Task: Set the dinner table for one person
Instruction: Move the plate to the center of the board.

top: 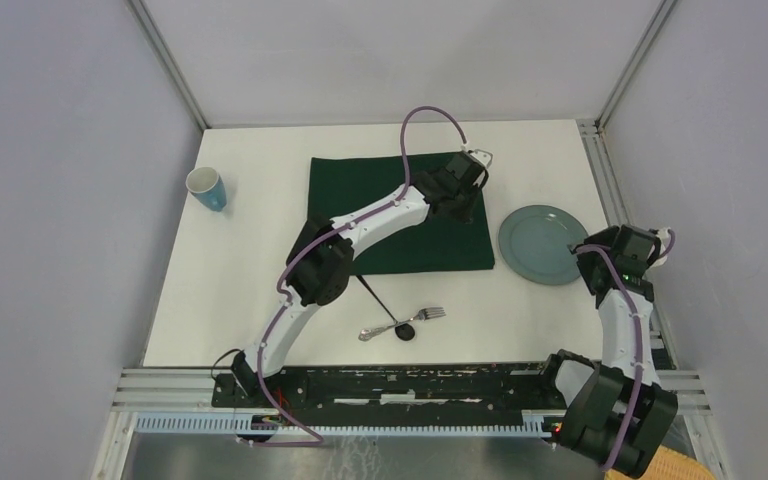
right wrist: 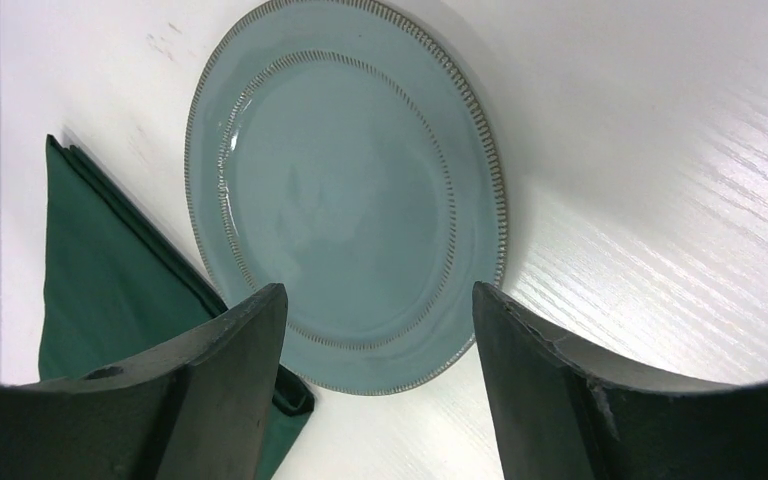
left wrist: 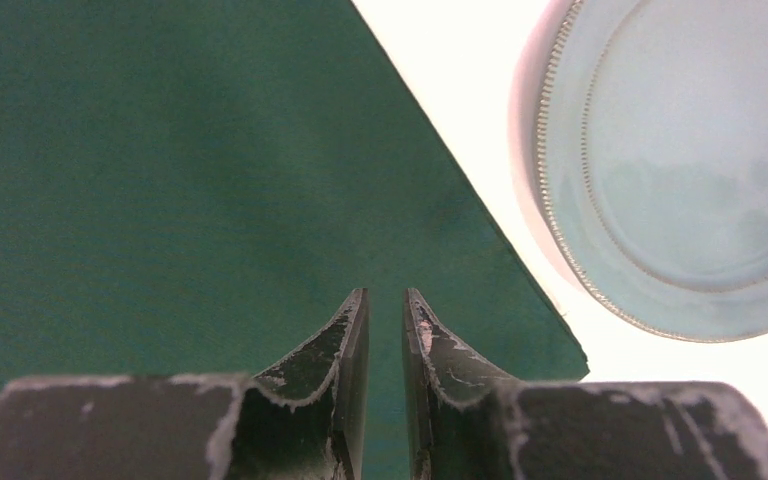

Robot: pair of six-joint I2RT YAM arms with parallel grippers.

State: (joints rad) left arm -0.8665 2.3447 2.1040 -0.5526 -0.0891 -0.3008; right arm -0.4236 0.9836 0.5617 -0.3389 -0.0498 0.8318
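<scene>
Left gripper [left wrist: 385, 296]: jaws down to a narrow slit, nothing between them, over the right part of the dark green cloth [left wrist: 160, 180]. Right gripper [right wrist: 375, 300]: jaws wide, empty, over the right rim of the blue plate [right wrist: 350, 190]. The plate lies just right of the cloth. Both lie on the dinner table [top: 250, 290], the white top filling the workspace. A cup [top: 207, 187] stands at far left.

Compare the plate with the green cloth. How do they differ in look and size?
The plate is round, the cloth rectangular. The plate is pale grey-blue and glossy with a ridged rim; the cloth is dark green and matte. The cloth covers more area than the plate. Both lie flat on the white table, side by side.
</scene>
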